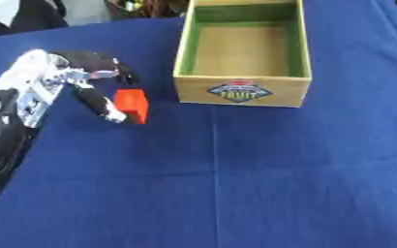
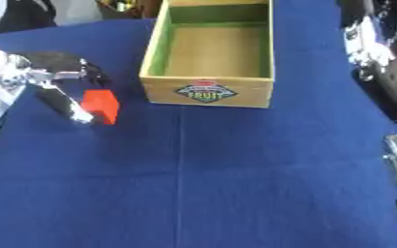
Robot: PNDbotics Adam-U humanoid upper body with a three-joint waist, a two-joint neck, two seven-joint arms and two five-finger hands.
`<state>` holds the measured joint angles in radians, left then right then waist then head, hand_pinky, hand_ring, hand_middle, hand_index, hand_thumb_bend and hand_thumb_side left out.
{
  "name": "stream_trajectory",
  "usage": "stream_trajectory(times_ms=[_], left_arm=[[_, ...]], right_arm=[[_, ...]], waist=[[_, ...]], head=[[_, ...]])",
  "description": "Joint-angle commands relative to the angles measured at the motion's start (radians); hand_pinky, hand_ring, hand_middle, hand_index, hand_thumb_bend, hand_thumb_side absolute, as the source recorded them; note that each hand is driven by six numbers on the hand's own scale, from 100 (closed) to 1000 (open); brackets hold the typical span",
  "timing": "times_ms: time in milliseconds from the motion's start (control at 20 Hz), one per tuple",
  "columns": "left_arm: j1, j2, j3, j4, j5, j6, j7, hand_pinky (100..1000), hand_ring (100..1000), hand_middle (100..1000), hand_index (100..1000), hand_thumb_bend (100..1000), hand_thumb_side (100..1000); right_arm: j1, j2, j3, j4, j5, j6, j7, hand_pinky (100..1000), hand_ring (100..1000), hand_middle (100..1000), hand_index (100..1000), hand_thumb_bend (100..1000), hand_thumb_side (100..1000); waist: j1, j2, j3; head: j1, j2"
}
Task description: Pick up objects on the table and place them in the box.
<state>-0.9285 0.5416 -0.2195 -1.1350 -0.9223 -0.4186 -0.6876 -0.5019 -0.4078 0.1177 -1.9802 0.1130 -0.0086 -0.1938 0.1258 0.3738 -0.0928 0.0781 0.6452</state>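
Left hand (image 1: 90, 80) sits at the left side of the blue tablecloth (image 1: 236, 184), fingers open around an orange-red block (image 1: 131, 104). One black finger arches over the far side of the block and a silver-tipped one runs down along its left, near edge, so the block is between them, not yet pinched. Whether the block is resting on the cloth or just clear of it cannot be made out. Behind the hand, the black and silver left arm (image 1: 15, 121) comes in from the lower left corner.

To the right of the block, and a little farther back, stands the box (image 1: 241, 92), a tan wooden crate with green inner walls and a bare floor, a fruit logo on its near face. Block and box are near each other but apart.

Over on the right edge, in the right eye view, part of the right arm (image 2: 384, 63) shows, black with silver joints; its hand's fingers show there too.
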Motion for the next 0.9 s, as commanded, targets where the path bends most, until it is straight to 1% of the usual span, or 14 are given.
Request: stream_trajectory(times_ms=[50, 200, 250, 350, 650, 700, 750, 800, 850, 900], left_arm=[[-0.012, 0.012, 0.000, -0.003, -0.014, -0.079, -0.042, 666, 730, 697, 871, 628, 668], [-0.011, 0.009, -0.001, -0.002, -0.012, -0.084, -0.018, 642, 684, 625, 824, 598, 655], [-0.011, 0.009, -0.002, -0.001, -0.011, -0.086, -0.012, 642, 684, 625, 824, 598, 655], [-0.011, 0.007, -0.002, -0.002, -0.006, -0.087, 0.000, 621, 658, 594, 790, 552, 646], [-0.011, 0.007, -0.003, -0.007, 0.002, -0.083, 0.031, 583, 610, 542, 740, 487, 651], [-0.011, 0.007, -0.003, -0.007, 0.003, -0.081, 0.036, 564, 586, 511, 714, 444, 650], [-0.010, 0.007, -0.003, -0.007, 0.004, -0.079, 0.042, 559, 581, 505, 708, 429, 650], [-0.010, 0.006, -0.003, -0.007, 0.005, -0.076, 0.049, 540, 562, 486, 692, 378, 653], [-0.009, 0.006, -0.002, -0.007, 0.005, -0.071, 0.056, 534, 556, 481, 687, 370, 656], [-0.009, 0.006, -0.002, -0.006, 0.006, -0.066, 0.063, 514, 535, 458, 667, 318, 662]], right_arm=[[-0.014, -0.013, -0.002, -0.020, -0.005, -0.001, 0.002, 931, 869, 614, 795, 171, 637], [-0.015, -0.012, -0.001, -0.020, -0.005, -0.001, 0.003, 932, 869, 614, 795, 172, 638], [-0.016, -0.012, -0.001, -0.020, -0.006, -0.001, 0.003, 932, 869, 614, 795, 172, 638], [-0.017, -0.012, 0.000, -0.020, -0.006, -0.001, 0.004, 932, 869, 614, 795, 173, 638], [-0.016, -0.011, 0.000, -0.020, -0.007, 0.000, 0.005, 932, 869, 614, 795, 173, 638], [-0.016, -0.011, 0.000, -0.020, -0.007, 0.000, 0.005, 932, 869, 614, 796, 174, 638], [-0.016, -0.011, 0.000, -0.020, -0.007, 0.001, 0.006, 932, 869, 614, 796, 174, 638], [-0.016, -0.010, 0.000, -0.020, -0.007, 0.001, 0.006, 932, 869, 614, 796, 173, 638], [-0.016, -0.010, 0.000, -0.020, -0.008, 0.001, 0.006, 932, 869, 614, 796, 173, 638], [-0.015, -0.010, 0.000, -0.020, -0.008, 0.001, 0.006, 932, 869, 614, 796, 174, 638]], waist=[[-0.009, -0.018, 0.000], [-0.010, -0.016, 0.001], [-0.010, -0.016, 0.001], [-0.011, -0.015, 0.001], [-0.012, -0.015, 0.002], [-0.013, -0.015, 0.002], [-0.013, -0.015, 0.002], [-0.013, -0.015, 0.002], [-0.013, -0.015, 0.002], [-0.013, -0.015, 0.002]], head=[[0.003, -0.013], [0.003, -0.014], [0.003, -0.014], [0.004, -0.015], [0.005, -0.015], [0.005, -0.015], [0.004, -0.016], [0.004, -0.017], [0.004, -0.017], [0.004, -0.017]])
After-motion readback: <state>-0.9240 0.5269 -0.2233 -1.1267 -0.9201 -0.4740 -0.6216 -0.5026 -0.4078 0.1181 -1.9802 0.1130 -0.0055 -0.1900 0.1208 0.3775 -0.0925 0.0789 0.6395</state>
